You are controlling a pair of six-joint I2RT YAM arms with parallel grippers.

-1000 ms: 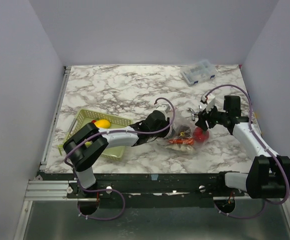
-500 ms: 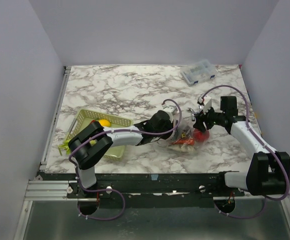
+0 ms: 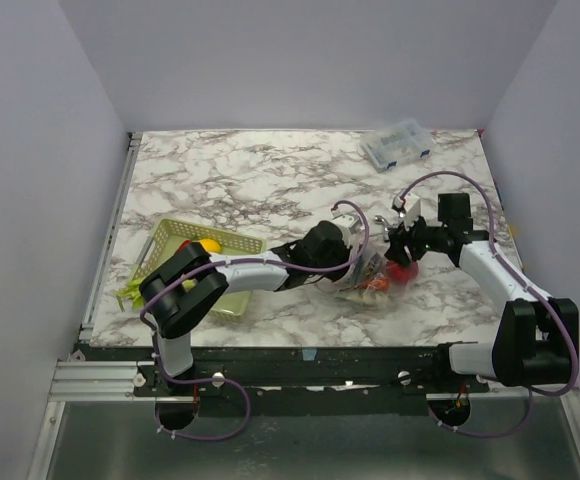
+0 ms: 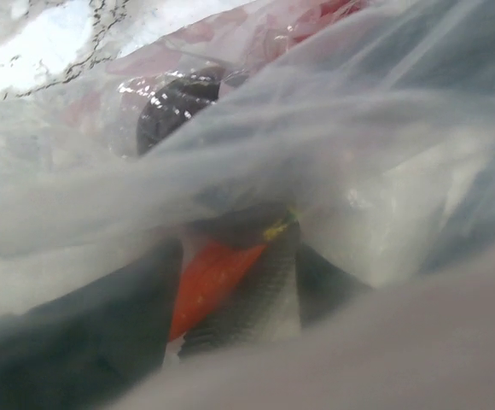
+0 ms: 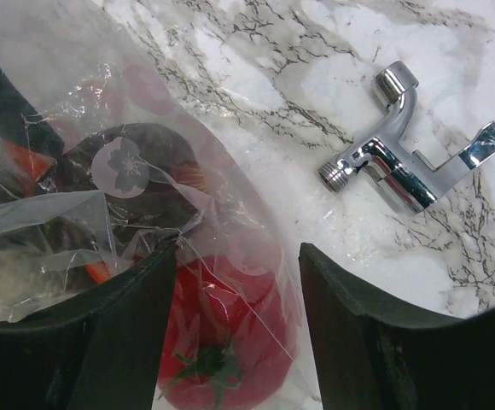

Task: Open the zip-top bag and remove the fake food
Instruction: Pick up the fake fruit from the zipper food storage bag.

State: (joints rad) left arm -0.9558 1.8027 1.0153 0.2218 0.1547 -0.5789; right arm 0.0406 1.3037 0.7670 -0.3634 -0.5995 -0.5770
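From above: finds the left gripper (image 3: 355,265) pushed farther into the mid-table zip-top bag (image 3: 378,282) than a second ago, with the right gripper (image 3: 400,248) at its right edge.
Left wrist: shows blurred film over an orange-red piece (image 4: 206,278); cannot tell the jaws.
Right wrist: shows jaws apart astride a bagged red tomato (image 5: 218,342), near a chrome tap fitting (image 5: 405,166).

White marble table (image 3: 250,180) veined grey and black, pale green mesh basket (image 3: 160,240), yellow piece (image 3: 208,245) inside, clear zip-top bag (image 5: 247,248) printed with pink blossom dots, red round fruit (image 5: 222,342) with green calyx, dark maroon ball (image 5: 158,145), shiny chrome fitting (image 5: 401,162).
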